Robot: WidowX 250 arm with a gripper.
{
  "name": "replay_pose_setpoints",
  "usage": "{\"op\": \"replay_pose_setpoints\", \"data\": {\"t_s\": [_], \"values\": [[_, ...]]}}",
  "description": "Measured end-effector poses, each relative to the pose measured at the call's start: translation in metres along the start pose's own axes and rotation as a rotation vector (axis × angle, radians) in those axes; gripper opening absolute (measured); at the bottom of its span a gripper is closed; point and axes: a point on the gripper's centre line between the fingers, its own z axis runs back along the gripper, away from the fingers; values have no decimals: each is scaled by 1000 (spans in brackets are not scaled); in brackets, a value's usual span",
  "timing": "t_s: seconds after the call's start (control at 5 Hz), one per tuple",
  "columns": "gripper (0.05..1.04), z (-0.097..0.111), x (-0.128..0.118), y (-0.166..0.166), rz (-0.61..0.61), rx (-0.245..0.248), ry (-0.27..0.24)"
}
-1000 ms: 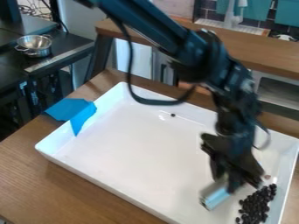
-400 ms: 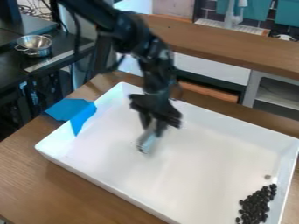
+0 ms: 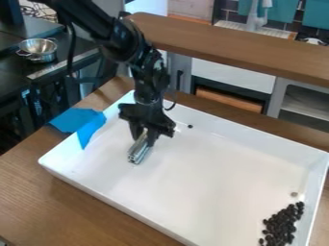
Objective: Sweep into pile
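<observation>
My gripper (image 3: 144, 136) hangs over the left part of the white tray (image 3: 212, 192), shut on a small silvery sweeping tool (image 3: 138, 152) that points down toward the tray floor. Dark beans (image 3: 281, 226) lie bunched along the tray's right side, toward the near corner, far from the gripper. One dark bean (image 3: 190, 126) sits apart near the tray's back wall, right of the gripper. Just above the bunch is a small brownish piece (image 3: 294, 194).
Blue tape (image 3: 80, 123) covers part of the tray's left rim. Behind the tray runs a raised wooden shelf (image 3: 244, 45). A metal bowl (image 3: 38, 50) stands on a black surface at the upper left. The tray walls surround the gripper's area.
From the beans at the right, the arm has swung across to the tray's left part, carrying the tool. The bunched beans look unchanged.
</observation>
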Motion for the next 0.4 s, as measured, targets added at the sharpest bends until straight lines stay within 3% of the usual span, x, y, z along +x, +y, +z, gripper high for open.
{"op": "replay_pose_setpoints", "data": {"t_s": [0.4], "values": [[360, -7, 15, -6, 11, 8, 27]]}}
